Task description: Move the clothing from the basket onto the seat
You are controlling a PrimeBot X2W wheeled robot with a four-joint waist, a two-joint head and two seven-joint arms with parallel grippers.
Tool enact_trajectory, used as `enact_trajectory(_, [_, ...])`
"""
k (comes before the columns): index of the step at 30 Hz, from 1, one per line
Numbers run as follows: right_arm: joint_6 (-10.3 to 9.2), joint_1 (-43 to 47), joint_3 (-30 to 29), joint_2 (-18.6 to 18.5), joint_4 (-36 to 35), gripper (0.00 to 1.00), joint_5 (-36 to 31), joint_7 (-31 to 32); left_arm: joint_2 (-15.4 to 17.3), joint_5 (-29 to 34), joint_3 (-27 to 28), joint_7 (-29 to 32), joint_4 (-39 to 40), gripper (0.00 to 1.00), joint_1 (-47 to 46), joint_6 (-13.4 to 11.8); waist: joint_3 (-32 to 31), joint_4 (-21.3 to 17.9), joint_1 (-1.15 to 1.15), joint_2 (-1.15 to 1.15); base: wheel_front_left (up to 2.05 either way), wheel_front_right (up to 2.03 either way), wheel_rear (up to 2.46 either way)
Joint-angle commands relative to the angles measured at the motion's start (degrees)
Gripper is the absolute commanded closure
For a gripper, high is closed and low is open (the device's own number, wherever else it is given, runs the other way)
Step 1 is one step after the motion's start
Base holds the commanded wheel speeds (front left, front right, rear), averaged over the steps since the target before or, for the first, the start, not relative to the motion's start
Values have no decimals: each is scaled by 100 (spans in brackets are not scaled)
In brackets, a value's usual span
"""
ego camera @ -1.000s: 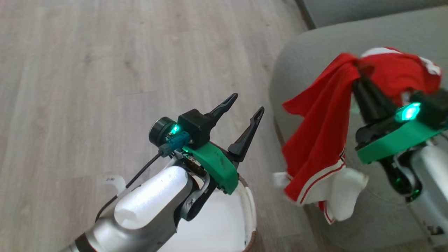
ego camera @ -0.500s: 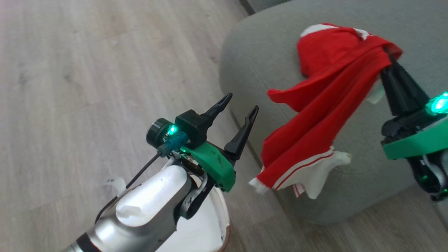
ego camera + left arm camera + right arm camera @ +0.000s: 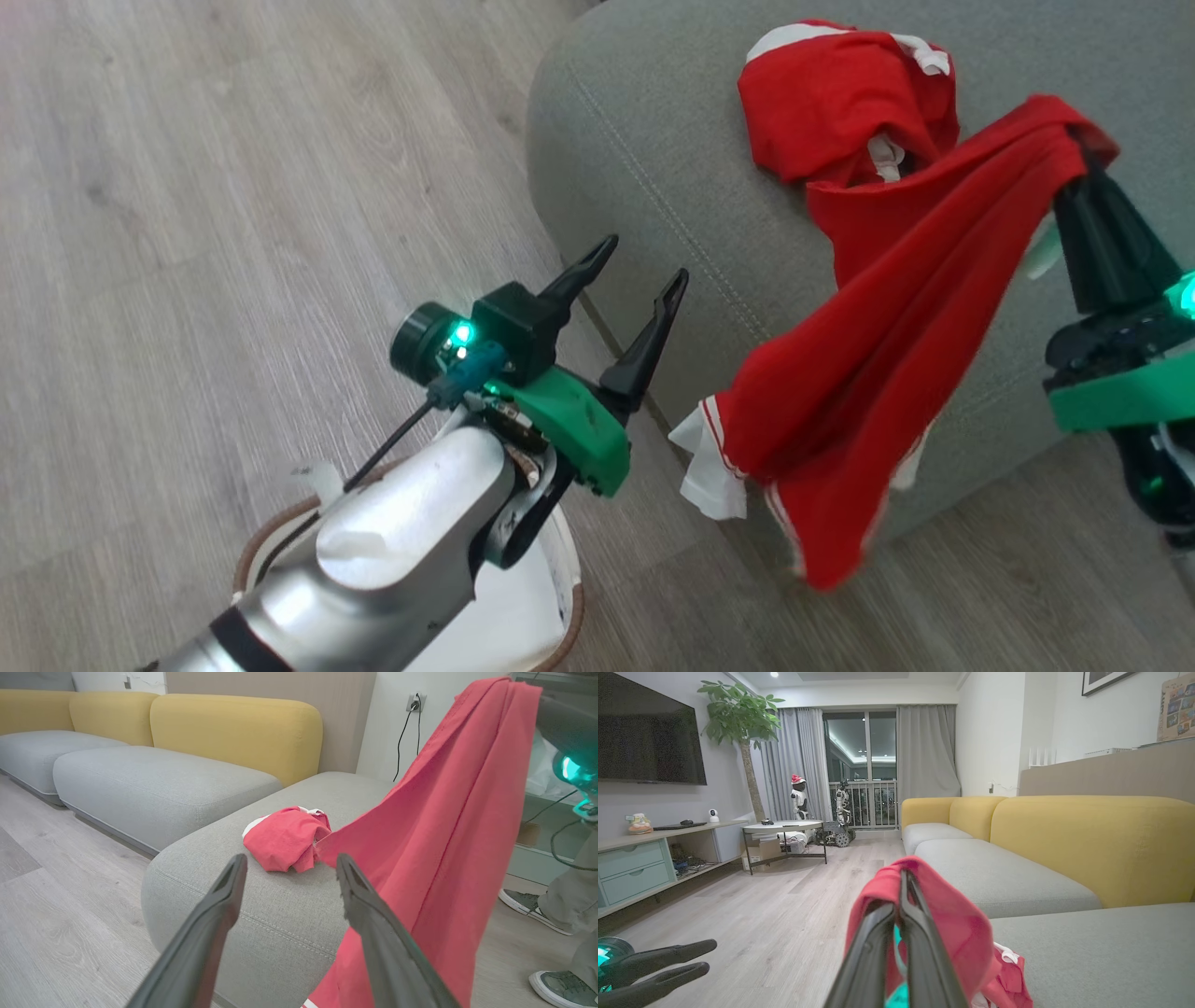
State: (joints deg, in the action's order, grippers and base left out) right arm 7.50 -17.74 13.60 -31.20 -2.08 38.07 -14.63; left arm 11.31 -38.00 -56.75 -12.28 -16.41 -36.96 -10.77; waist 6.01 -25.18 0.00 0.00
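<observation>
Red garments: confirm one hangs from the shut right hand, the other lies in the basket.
The hanging garment is in the shut right hand, but the other garment lies on the grey seat, not in the basket; the head view shows it.

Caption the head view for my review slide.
Right hand shut on a red garment hanging by the grey seat edge, a second garment lying there; left hand open near the basket.

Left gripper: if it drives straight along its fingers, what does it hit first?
Probably the seat near its front corner, or the bunched garment lying on it; depth is hard to judge. The left gripper is open and empty. The hanging garment sits just beside that line.
</observation>
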Motion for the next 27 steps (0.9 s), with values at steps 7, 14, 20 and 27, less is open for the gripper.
enact_trajectory(7, [-1, -1174, 319, -561, -109, 100, 479, -37, -46, 109, 190, -27, 67, 0, -558, -27, 303, 64, 0, 0, 0, 0, 0])
enact_trajectory(14, [-1, -2566, 688, -1370, 449, 100, 916, -37, -177, 224, 84, 54, -21, 0, -790, -45, 694, 340, 0, 0, 0, 0, 0])
enact_trajectory(20, [-1, -3425, 677, -1880, 1086, 100, 1217, -37, -262, 288, 3, 96, -101, 0, -921, -50, 939, 561, 0, 0, 0, 0, 0])
enact_trajectory(27, [-1, -4146, 858, -2399, 2050, 100, 1308, -37, -395, 368, -74, 107, -149, 0, -1121, -44, 1227, 752, 0, 0, 0, 0, 0])
